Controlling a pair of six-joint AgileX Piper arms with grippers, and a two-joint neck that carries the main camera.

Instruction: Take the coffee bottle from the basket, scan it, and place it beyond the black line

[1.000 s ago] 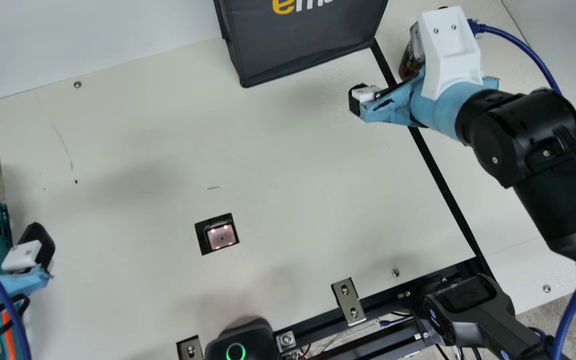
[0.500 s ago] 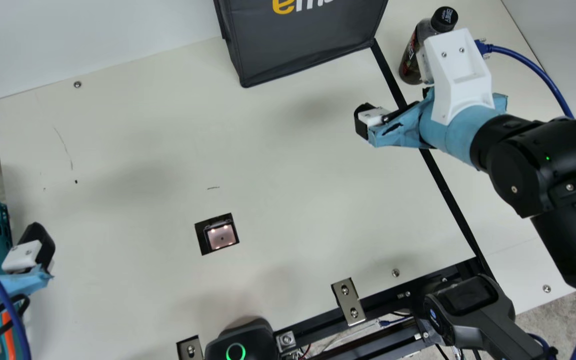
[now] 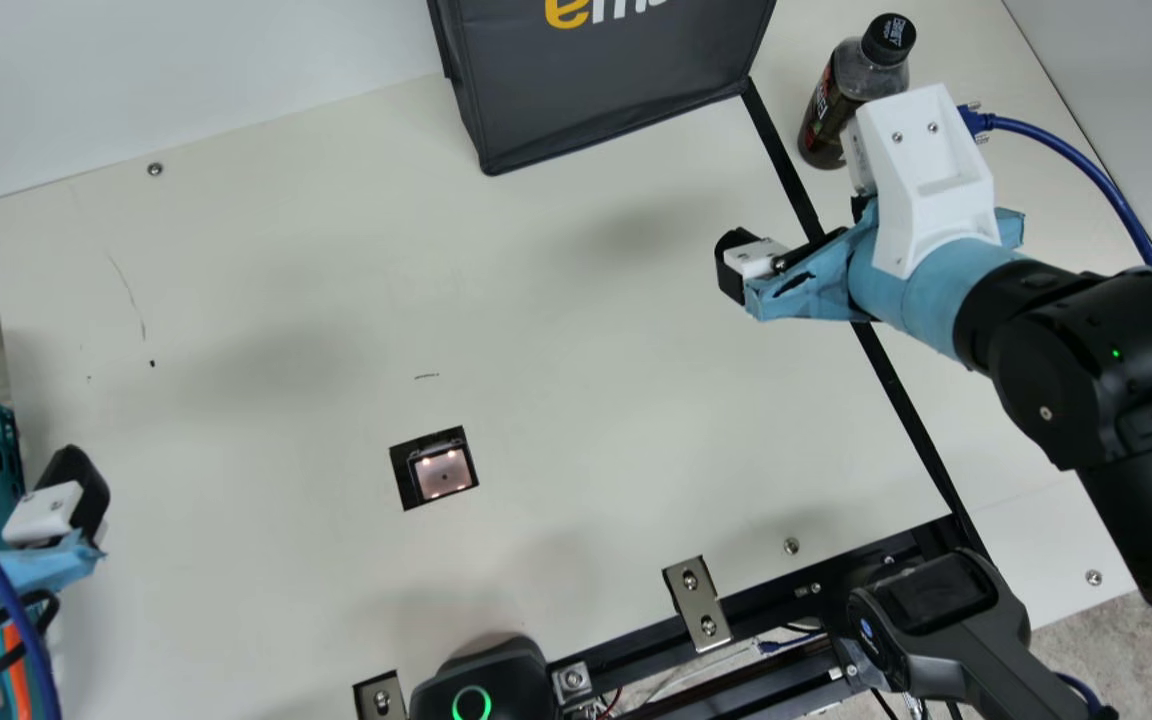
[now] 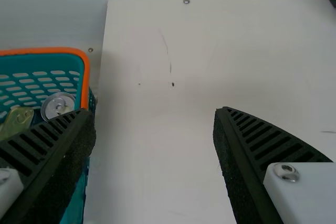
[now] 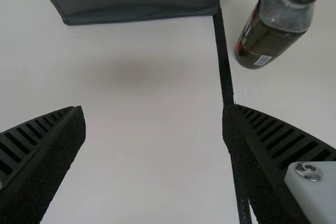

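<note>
Two grippers are ours, and both are empty. We take the scanner window [image 3: 443,472] as clock centre, 12 pointing away from us. Between 8 and 9 o'clock, our left gripper [image 4: 153,114] waits beside the basket [image 4: 42,51], its fingers well apart. Farther off, near 2, our right gripper [image 5: 154,109] also has parted fingers, close to the black line [image 3: 909,420]. Beyond it, between 1 and 2, the coffee bottle [image 3: 826,115] stands past the line, just beside it. Taking and placing look done to us; whether it was scanned, we cannot tell. Perhaps only moving our right arm clear is left. The bottle is upright, its long axis vertical; in the main view its cap points to 1 o'clock, its base to 7.
</note>
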